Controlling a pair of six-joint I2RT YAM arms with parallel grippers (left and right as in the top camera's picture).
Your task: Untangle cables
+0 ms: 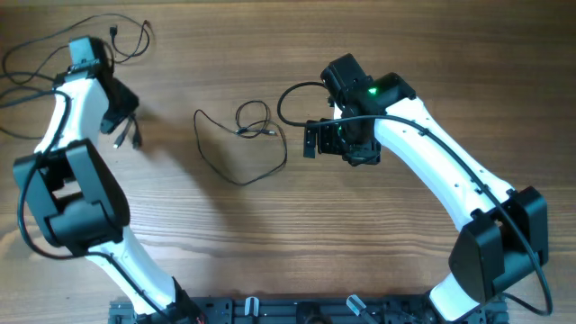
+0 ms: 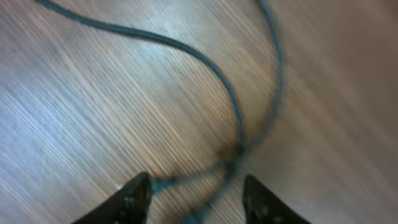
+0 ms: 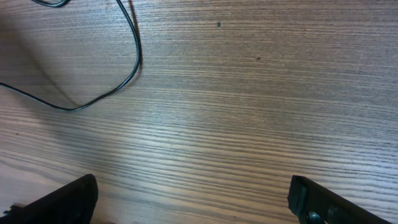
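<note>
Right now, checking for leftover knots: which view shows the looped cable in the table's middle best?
Overhead: the whole looped cable shows, big loop and small coil included. The right wrist catches only one curved stretch and a bit of the coil at its top left. The left wrist shows only blurred strands, seemingly other cables.

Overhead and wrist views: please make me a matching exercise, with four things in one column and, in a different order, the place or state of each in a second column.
Column one
1. left gripper
2. right gripper
3. looped cable
4. loose strands

Column two
A. lies alone in the middle of the table
B. open over bare wood, with a cable curve ahead of it
C. spread at the table's far left corner
D. fingers apart over blurred, crossing strands

Pairs: 1-D, 2-B, 3-A, 4-C
</note>
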